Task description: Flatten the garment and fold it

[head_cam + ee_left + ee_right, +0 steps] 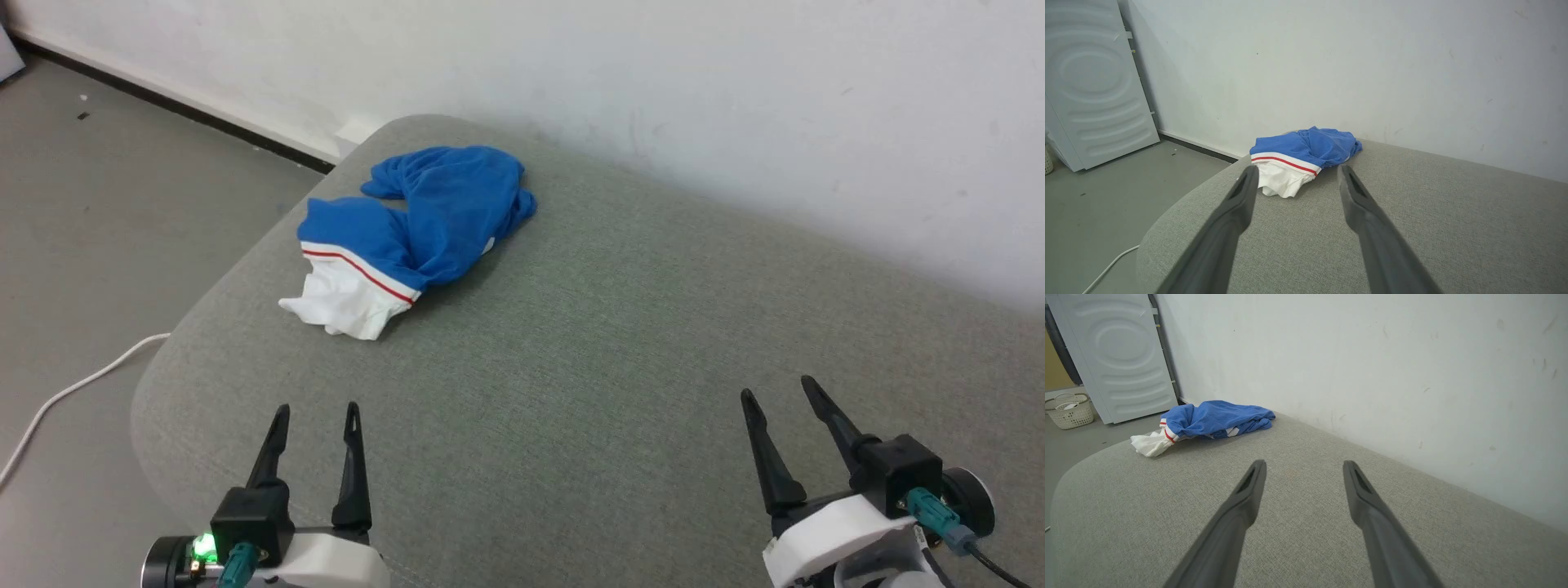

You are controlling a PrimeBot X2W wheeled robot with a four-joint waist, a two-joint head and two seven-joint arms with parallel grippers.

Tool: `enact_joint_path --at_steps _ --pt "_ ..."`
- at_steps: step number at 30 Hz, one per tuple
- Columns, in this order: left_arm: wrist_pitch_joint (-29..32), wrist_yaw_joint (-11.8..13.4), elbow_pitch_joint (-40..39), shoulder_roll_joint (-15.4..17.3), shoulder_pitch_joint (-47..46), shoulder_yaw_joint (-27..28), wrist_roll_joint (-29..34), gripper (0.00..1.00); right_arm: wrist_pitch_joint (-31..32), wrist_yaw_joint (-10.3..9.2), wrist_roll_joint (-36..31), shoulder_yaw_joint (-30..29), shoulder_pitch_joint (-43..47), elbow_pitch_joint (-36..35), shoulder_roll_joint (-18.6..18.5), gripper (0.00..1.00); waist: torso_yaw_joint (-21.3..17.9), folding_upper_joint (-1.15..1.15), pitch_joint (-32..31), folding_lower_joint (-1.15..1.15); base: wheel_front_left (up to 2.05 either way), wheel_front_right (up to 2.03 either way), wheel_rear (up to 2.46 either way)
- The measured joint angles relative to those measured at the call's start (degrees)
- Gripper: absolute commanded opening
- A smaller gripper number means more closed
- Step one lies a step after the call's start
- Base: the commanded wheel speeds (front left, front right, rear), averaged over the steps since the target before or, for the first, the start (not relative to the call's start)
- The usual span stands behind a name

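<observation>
Both pincers hover over the near edge of the bench (612,367), each with its two dark fingers spread apart and nothing between them. The left pincer (317,406) is by the near left corner and the right pincer (775,385) is well off to the right. Bare grey upholstery lies ahead of them. Beyond it, the garment (441,212) sits in a crumpled heap at the far left corner, close to the left edge and short of the wall (735,98). It looks light, limp and thin, the sort of cloth that would drag and bunch instead of sliding flat. The white sleeve (347,302) with its red stripe (359,269) spills out nearest the left pincer. I'd judge that loose end, or the blue fold behind it, the easiest place to pinch and lift.
</observation>
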Motion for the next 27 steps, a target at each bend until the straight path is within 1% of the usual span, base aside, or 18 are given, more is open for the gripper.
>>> enact_joint_path --at_steps 6,27 --pt "-0.76 0.6 0.14 0.0 0.19 -0.34 -0.37 1.0 -0.47 0.0 0.38 0.34 -0.01 0.27 0.01 1.0 1.7 0.0 0.07 0.0 0.0 0.0 0.0" --pt "-3.25 1.32 0.76 -0.01 1.14 -0.89 -1.05 1.0 -2.7 0.0 1.78 1.31 -0.19 1.97 0.02 1.0 7.86 0.0 -0.11 0.0 0.0 0.0 0.0"
